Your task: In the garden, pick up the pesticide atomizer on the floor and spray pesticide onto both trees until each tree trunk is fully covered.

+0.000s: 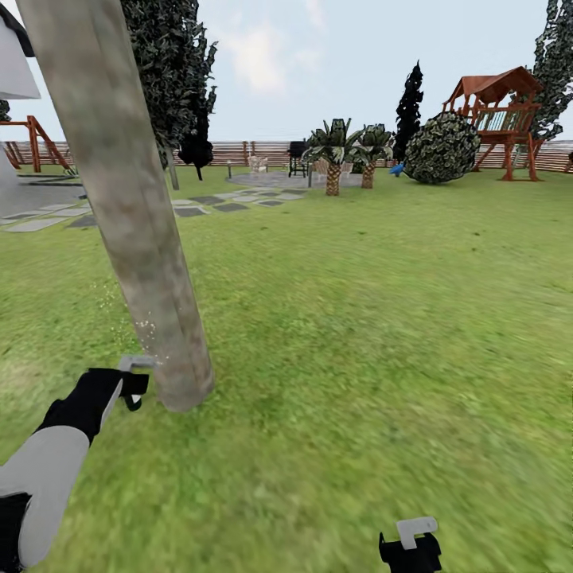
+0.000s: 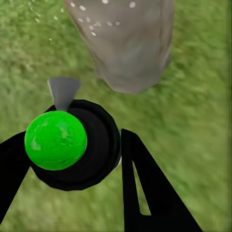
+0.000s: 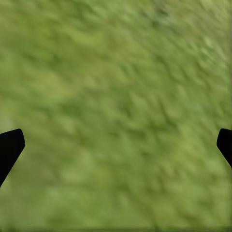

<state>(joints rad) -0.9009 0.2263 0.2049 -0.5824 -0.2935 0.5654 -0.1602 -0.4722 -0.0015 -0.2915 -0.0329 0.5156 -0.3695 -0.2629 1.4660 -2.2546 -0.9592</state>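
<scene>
My left gripper (image 2: 77, 159) holds the pesticide atomizer (image 2: 72, 145) tight. Its grey nozzle (image 2: 64, 91) points at the tree trunk (image 2: 128, 43), where I see white drops (image 2: 99, 23). Grass (image 2: 193, 121) lies underneath.

The left arm (image 1: 44, 477) has a smooth light-grey forearm shell ending in a black wrist; both grippers' fingers (image 2: 150, 193) are flat, black, tapered blades with a slot.
</scene>
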